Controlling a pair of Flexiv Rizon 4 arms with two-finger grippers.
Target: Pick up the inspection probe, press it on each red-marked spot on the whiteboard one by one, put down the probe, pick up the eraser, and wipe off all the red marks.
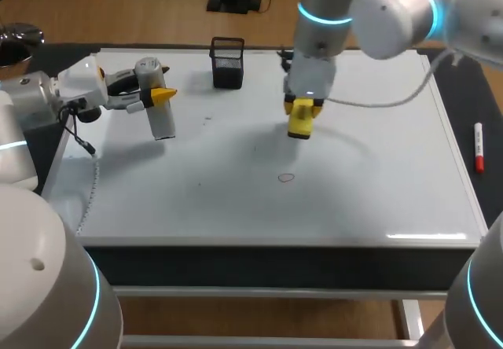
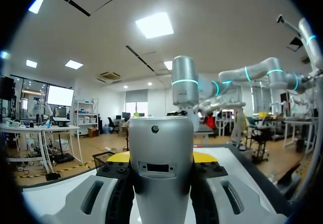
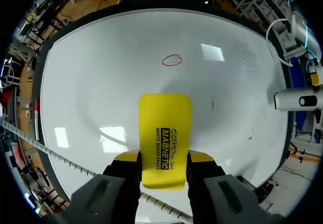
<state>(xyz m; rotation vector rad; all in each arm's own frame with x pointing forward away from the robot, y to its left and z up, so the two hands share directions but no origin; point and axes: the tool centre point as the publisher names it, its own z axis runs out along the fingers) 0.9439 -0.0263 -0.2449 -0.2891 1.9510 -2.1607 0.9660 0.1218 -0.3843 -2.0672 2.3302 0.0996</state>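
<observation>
**Obs.: probe in left arm, eraser in right arm, one red mark on board**

- Left fingers [image 1: 161,95]: clenched on the probe [image 1: 157,112], a grey cylinder. In the left wrist view the yellow tips sit against it from both sides. The arm is over the far left part of the whiteboard [image 1: 236,207], and the probe's lower end points down at the board. Contact with the surface: cannot tell.
- Right fingers [image 1: 303,108]: grasping the eraser [image 1: 301,126], a yellow block. In the right wrist view the tips pinch its two long edges and most of the block sticks out ahead of them. It is over the middle of the board, toward the far side. Touching or just above: cannot tell.
- Red mark [image 1: 286,178]: one small open ring, drawn on the board nearer to the robot than the eraser and well apart from it. In the right wrist view it lies straight ahead of the eraser's free end.
- Black mesh basket [image 1: 227,63]: upright at the board's far edge, between the two arms.
- Red marker [image 1: 479,146]: lies on the dark desk [image 1: 471,97], just off the board's right edge.
</observation>
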